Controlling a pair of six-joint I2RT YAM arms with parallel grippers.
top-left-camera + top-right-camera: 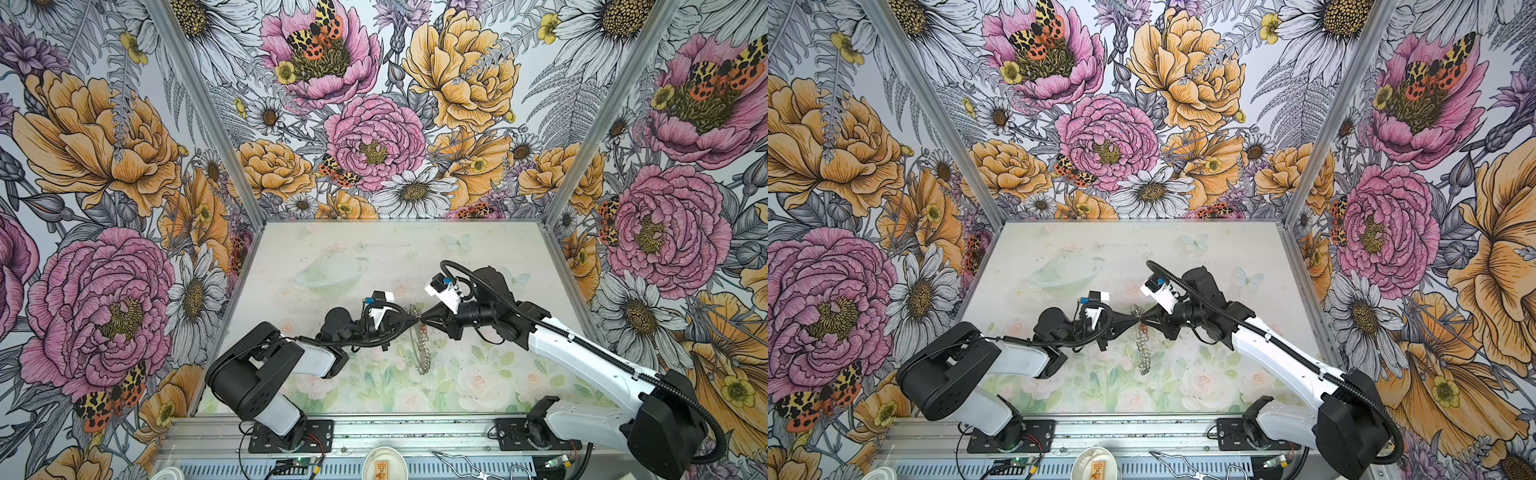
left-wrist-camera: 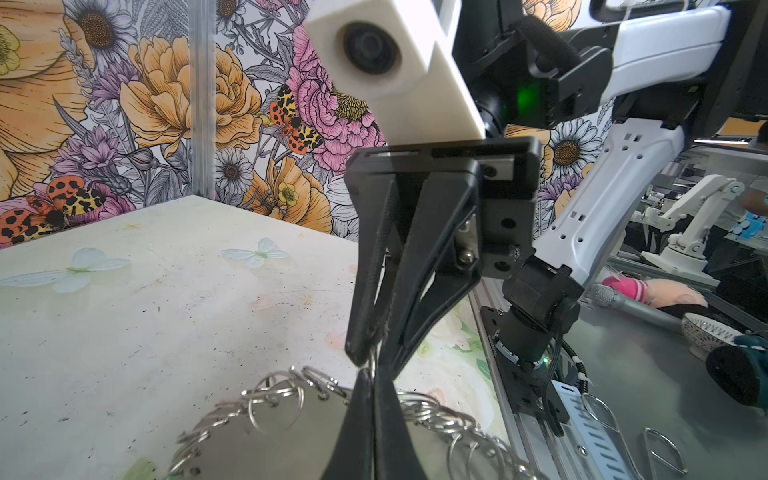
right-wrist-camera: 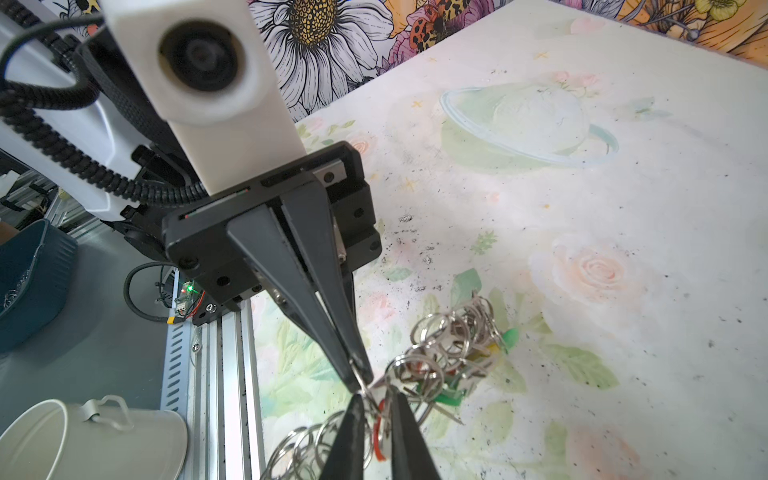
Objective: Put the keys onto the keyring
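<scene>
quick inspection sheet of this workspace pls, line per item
surface: pale floral mat, black specks
job's things: keyring hangs edge-on below the tool tips; keys with green and yellow heads among its split rings
clutter: nothing seen on the mat
grippers: left tool shut on the keyring's edge; right tool, jaws narrowly apart about a red-headed key, grip unclear
cables: black corrugated conduit runs to the left tool
surroundings: floral walls; white dish on the front rail
</scene>
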